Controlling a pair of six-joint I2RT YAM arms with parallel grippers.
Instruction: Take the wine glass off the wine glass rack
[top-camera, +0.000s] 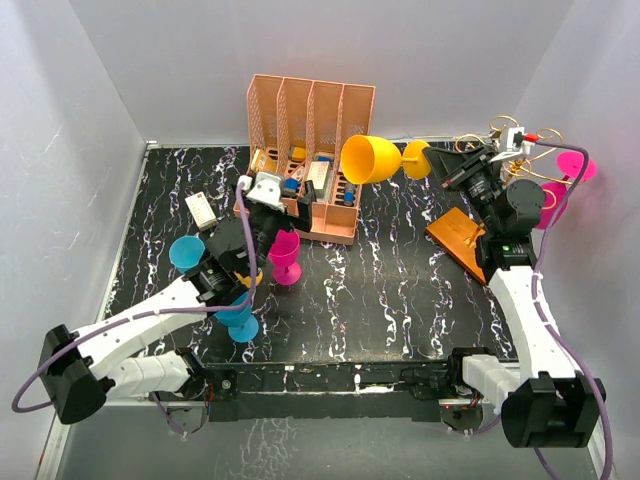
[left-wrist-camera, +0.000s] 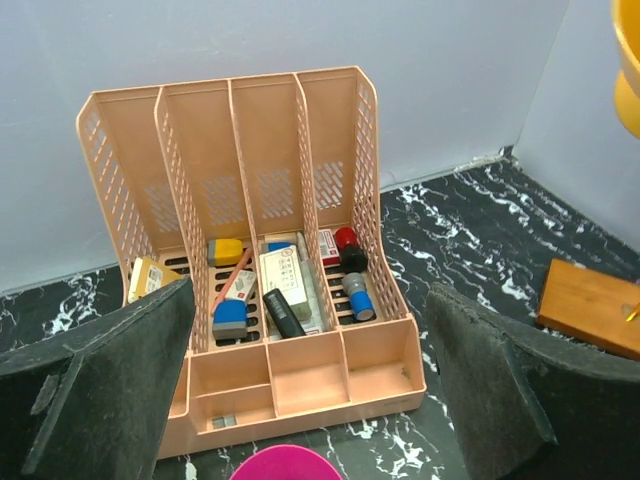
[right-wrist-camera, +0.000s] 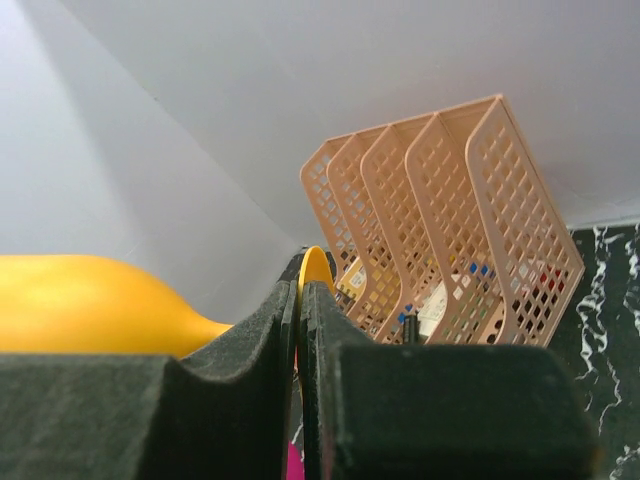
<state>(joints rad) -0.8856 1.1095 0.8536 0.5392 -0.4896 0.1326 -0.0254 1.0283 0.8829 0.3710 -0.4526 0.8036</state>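
Note:
The wine glass rack (top-camera: 520, 150) is a gold wire stand at the back right on a wooden base (top-camera: 458, 240). My right gripper (top-camera: 437, 165) is shut on the foot (right-wrist-camera: 316, 265) of a yellow wine glass (top-camera: 368, 159). It holds the glass on its side in the air, left of the rack, bowl (right-wrist-camera: 90, 305) pointing left. One pink glass (top-camera: 578, 165) still hangs on the rack's right side. My left gripper (top-camera: 285, 215) is open and empty, just above a pink glass (top-camera: 284, 255) that stands on the table; the glass rim (left-wrist-camera: 285, 465) shows between its fingers (left-wrist-camera: 110, 390).
A peach-pink slotted organizer (top-camera: 310, 120) with small items stands at the back middle, right ahead of my left gripper (left-wrist-camera: 310, 400). Two blue glasses (top-camera: 186, 252) (top-camera: 240, 318) stand by my left arm. A small white box (top-camera: 203, 208) lies at the left. Grey walls enclose the marbled table.

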